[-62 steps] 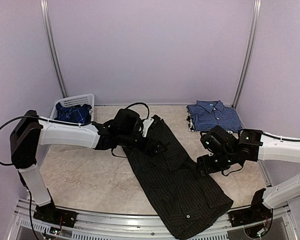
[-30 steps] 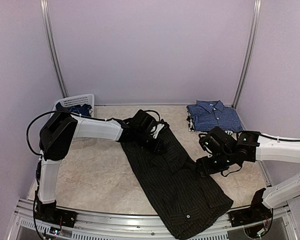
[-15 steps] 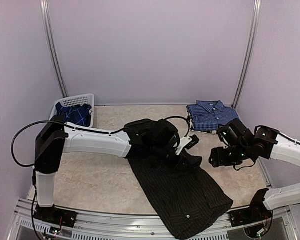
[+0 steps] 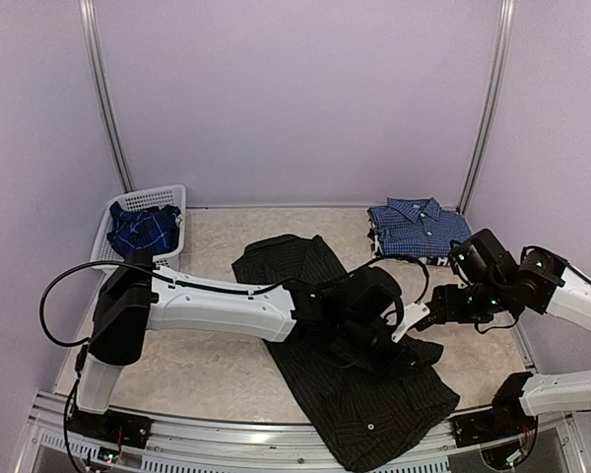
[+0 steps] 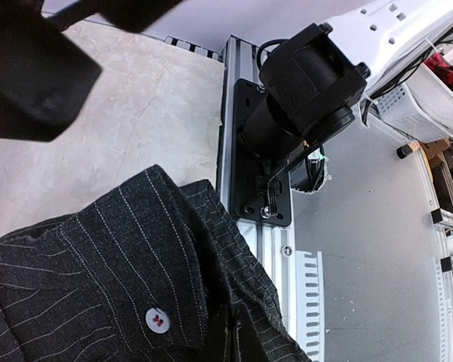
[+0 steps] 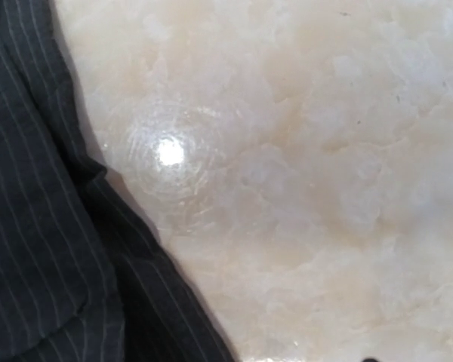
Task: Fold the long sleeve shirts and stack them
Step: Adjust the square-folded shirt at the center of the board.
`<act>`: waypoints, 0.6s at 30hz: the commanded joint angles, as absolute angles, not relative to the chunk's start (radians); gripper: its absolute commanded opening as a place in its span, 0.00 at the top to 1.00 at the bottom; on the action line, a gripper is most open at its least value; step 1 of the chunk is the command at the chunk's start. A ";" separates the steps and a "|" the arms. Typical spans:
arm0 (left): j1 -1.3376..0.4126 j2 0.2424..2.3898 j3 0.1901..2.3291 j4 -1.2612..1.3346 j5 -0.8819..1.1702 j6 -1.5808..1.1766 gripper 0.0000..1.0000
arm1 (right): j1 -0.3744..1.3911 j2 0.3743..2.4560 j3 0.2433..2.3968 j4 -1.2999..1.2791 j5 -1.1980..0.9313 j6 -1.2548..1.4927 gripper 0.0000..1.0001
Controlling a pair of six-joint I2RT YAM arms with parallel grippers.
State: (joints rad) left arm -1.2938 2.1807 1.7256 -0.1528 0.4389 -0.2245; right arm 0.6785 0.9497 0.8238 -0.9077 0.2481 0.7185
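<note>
Sleeve-fold step; left gripper point(image 4: 404, 335) pinched black pinstriped shirt point(image 4: 364, 399) at cuff, over shirt body; right gripper point(image 4: 435, 313) spread, empty; next likely: lay flat, release.

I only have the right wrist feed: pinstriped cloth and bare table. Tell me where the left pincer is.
Observer: In the top view the left pincer is stretched across the black pinstriped shirt, over its right side, and it is shut.
Operator: Report what it holds.
Observer: The left wrist view shows a buttoned cuff of that shirt raised close to the lens, so it seems to pinch the sleeve.
Operator: List the other shirts.
Observer: A blue checked shirt lies folded at the far right, and a darker plaid shirt sits in the white basket at the far left.
</note>
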 commanded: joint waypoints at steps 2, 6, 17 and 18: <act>-1.325 2.256 1.824 -0.236 0.457 -0.175 0.97 | 0.660 0.940 0.815 -0.927 0.254 0.711 0.28; -1.324 2.249 1.769 -0.252 0.419 -0.155 0.52 | 0.661 0.936 0.804 -0.914 0.239 0.708 0.27; -1.193 1.975 1.392 -0.093 0.340 -0.233 0.10 | 0.663 1.026 0.729 -0.647 0.017 0.612 0.31; -1.156 1.943 1.356 -0.081 0.321 -0.264 0.10 | 0.665 1.037 0.727 -0.628 0.005 0.606 0.31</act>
State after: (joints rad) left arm -1.2770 2.1017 1.4666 -0.1951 0.3820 -0.1722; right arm 0.6701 0.9977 0.7517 -0.7887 0.1207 0.6601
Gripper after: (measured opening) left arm 0.888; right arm 0.693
